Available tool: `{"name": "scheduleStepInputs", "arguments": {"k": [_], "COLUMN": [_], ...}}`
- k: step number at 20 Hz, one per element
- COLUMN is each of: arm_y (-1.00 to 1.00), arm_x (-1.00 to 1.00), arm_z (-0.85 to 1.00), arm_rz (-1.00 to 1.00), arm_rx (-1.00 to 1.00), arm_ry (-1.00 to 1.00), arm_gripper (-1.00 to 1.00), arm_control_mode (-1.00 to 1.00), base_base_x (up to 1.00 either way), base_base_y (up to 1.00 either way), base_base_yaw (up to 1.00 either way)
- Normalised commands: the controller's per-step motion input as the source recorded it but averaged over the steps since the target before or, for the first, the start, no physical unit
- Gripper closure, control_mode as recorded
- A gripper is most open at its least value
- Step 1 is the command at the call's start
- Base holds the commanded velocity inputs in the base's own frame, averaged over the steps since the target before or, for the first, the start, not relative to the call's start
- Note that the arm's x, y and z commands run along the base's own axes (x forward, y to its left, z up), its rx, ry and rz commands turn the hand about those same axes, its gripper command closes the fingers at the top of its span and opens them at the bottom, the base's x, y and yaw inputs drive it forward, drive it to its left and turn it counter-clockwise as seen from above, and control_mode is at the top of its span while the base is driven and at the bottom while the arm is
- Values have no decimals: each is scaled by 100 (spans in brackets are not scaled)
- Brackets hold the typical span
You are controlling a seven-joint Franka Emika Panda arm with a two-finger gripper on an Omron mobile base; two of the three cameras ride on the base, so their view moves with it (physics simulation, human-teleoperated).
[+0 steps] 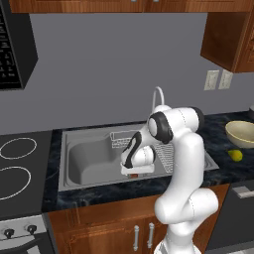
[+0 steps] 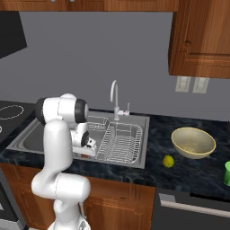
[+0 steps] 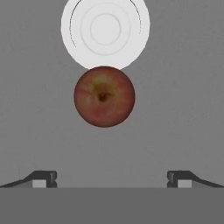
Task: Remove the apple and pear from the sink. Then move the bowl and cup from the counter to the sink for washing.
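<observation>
The dark red apple (image 3: 104, 96) lies on the floor of the grey sink (image 1: 84, 166), just below the round drain (image 3: 105, 30) in the hand view. My gripper (image 3: 112, 179) hangs open short of it, fingertips spread wide on either side and apart from the fruit. In the left base view the hand (image 1: 136, 166) reaches down into the basin. The yellow-green pear (image 2: 168, 161) rests on the dark counter (image 2: 179, 179) right of the sink. Beside it stands the tan bowl (image 2: 193, 142), and the green cup (image 2: 227, 173) sits at the right edge.
A wire rack (image 2: 119, 141) fills the sink's right half, with the curved faucet (image 2: 114, 96) behind it. The black stovetop (image 1: 15, 163) lies left of the sink. Wooden cabinets (image 2: 202, 40) hang above the counter at the right.
</observation>
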Motion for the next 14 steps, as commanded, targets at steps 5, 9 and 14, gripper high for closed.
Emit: {"name": "scheduleStepInputs", "arguments": {"k": [5,9,14], "arm_y": [0,0,0], "arm_x": [10,10,7], "arm_z": [-4,-4,-7], "arm_rz": [0,0,0], "arm_rx": [0,0,0], "arm_ry": [0,0,0], "arm_gripper": [-100,-100,-100], "arm_control_mode": [-100,-100,-100], "base_base_x": [0,0,0], "base_base_y": [0,0,0], "base_base_yaw": [0,0,0]}}
